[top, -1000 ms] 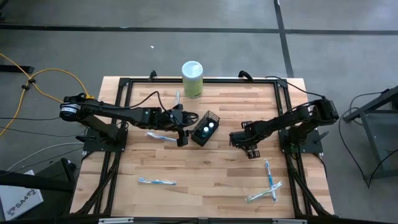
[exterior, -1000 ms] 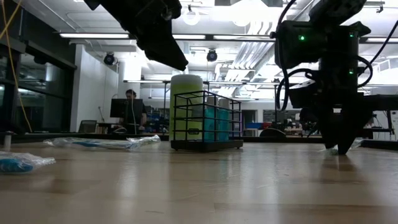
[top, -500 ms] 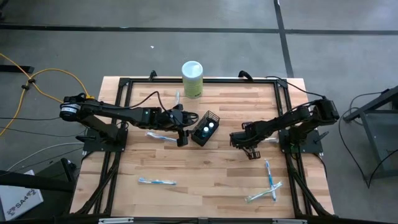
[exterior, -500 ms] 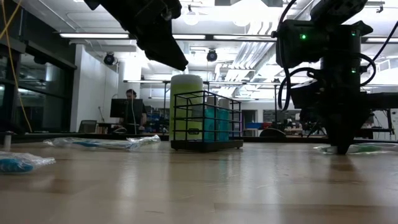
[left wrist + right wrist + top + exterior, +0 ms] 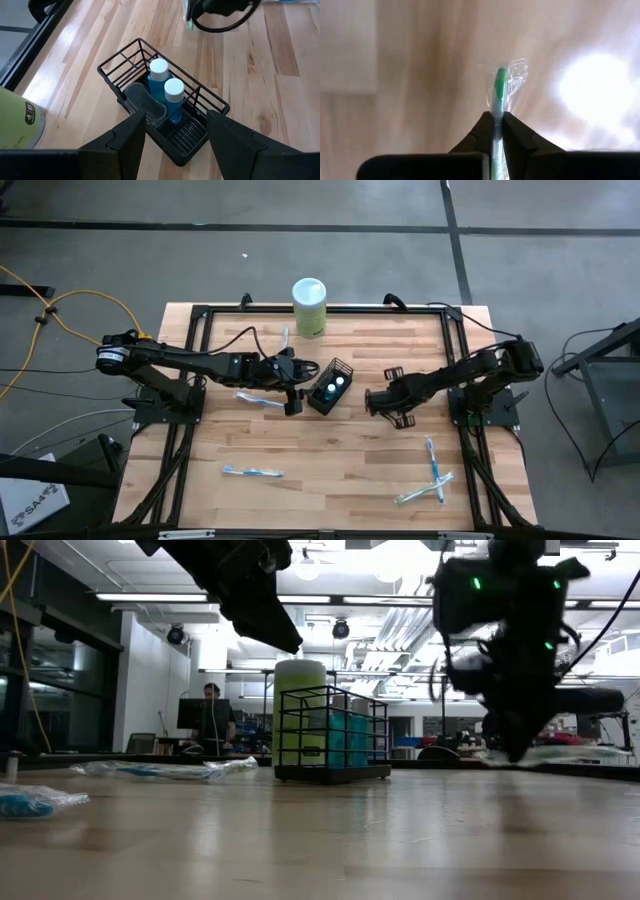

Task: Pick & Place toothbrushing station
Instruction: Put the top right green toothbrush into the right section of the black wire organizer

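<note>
The black wire-mesh holder (image 5: 332, 385) stands on the table's middle, with two teal white-capped tubes (image 5: 167, 95) and a clear cup (image 5: 145, 102) inside. My left gripper (image 5: 293, 392) hovers open just left of the holder and above it; in its wrist view (image 5: 175, 145) the holder lies beyond the fingertips. My right gripper (image 5: 380, 404) is right of the holder, raised off the table, and shut on a plastic-wrapped toothbrush with a green handle (image 5: 499, 87). The pale green canister (image 5: 309, 306) stands at the far edge. My right gripper pinches the wrapped toothbrush (image 5: 496, 117) between its two fingertips, through the clear wrapper. The brush's green end sticks out beyond the fingertips. In the low view the wrapped brush (image 5: 560, 752) is lifted clear of the table and lies about level beside the gripper.
Wrapped toothbrushes lie on the table: one under my left arm (image 5: 258, 398), one at the near left (image 5: 252, 471), two or three at the near right (image 5: 433, 470), and one by the canister (image 5: 285, 337). A person sits in the room beyond (image 5: 212, 715).
My right gripper has risen from the table with the wrapped toothbrush, moved a little toward the holder and turned. The brush has been lifted clear of the table.
</note>
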`<action>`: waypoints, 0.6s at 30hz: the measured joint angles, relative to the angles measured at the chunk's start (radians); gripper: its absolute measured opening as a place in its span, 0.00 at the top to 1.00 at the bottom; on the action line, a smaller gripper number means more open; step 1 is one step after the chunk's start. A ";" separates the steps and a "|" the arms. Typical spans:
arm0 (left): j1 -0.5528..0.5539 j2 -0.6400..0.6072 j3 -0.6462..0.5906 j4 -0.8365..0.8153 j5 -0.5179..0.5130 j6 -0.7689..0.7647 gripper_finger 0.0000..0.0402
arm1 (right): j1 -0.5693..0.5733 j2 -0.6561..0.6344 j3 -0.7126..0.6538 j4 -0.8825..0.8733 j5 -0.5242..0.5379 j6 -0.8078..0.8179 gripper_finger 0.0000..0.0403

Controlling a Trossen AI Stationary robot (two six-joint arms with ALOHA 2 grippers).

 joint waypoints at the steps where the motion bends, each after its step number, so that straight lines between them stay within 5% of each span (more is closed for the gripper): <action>1: 0.000 0.000 0.000 0.000 0.000 0.000 0.50 | 0.005 0.000 0.024 -0.020 0.015 0.006 0.97; 18: -0.040 0.000 0.000 0.005 0.013 0.049 0.50 | 0.113 -0.024 0.578 -0.176 0.187 0.343 0.97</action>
